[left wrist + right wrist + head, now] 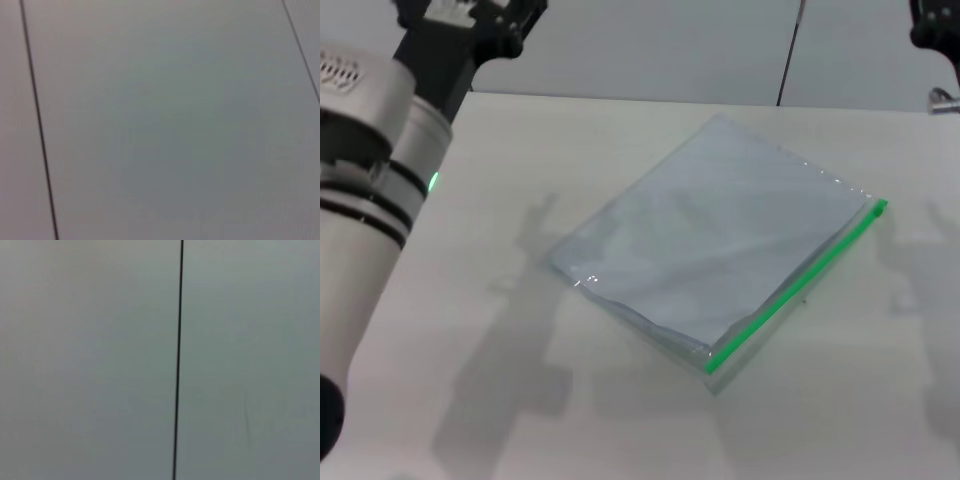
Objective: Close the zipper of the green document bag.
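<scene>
Pale table [520,420], grey panelled wall [670,50]

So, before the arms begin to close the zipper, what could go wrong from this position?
1. The green document bag lies loose and at an angle on the table, so pulling the slider may drag the whole bag unless one gripper pins it.
2. The zipper is thin and flat, and its slider seems to sit at the far corner; a grasp could easily miss.
3. Both wrist views show only blank wall, so they give no help yet.
</scene>
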`<act>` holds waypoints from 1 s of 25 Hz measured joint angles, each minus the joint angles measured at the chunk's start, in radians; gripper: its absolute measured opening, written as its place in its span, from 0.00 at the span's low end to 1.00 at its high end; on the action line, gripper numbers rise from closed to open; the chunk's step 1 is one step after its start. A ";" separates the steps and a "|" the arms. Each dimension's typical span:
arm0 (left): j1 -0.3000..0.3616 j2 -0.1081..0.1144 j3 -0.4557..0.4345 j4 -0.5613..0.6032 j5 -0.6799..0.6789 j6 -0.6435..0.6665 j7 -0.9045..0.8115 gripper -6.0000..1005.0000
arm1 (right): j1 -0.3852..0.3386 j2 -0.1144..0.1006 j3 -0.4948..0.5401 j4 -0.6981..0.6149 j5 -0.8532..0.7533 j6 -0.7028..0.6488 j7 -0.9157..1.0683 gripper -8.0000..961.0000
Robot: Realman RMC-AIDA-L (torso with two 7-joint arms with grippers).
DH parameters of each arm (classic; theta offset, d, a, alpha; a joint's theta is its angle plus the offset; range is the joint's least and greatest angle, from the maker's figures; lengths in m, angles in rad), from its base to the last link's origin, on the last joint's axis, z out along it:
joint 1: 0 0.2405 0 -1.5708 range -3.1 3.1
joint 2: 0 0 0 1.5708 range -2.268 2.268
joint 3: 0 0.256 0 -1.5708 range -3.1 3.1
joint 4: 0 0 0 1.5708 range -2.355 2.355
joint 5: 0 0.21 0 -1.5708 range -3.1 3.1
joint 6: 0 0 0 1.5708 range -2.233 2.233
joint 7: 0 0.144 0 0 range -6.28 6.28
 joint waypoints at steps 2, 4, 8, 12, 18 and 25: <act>0.007 0.004 0.023 -0.026 0.001 0.039 -0.036 0.82 | -0.001 0.000 -0.019 0.030 -0.002 -0.031 0.018 0.57; 0.007 0.009 0.048 -0.059 0.002 0.071 -0.068 0.82 | -0.001 0.000 -0.031 0.063 -0.002 -0.049 0.050 0.57; -0.002 0.003 0.080 -0.117 0.003 0.137 -0.101 0.82 | 0.001 0.001 -0.039 0.105 -0.002 -0.057 0.100 0.57; -0.012 -0.003 0.089 -0.144 0.000 0.155 -0.104 0.82 | 0.007 0.004 -0.042 0.131 -0.001 -0.064 0.103 0.57; -0.028 -0.013 0.093 -0.176 0.001 0.157 -0.122 0.82 | 0.016 0.005 -0.056 0.162 0.012 -0.095 0.114 0.56; -0.033 -0.024 0.093 -0.196 -0.001 0.158 -0.128 0.81 | 0.026 0.005 -0.064 0.184 0.012 -0.087 0.131 0.56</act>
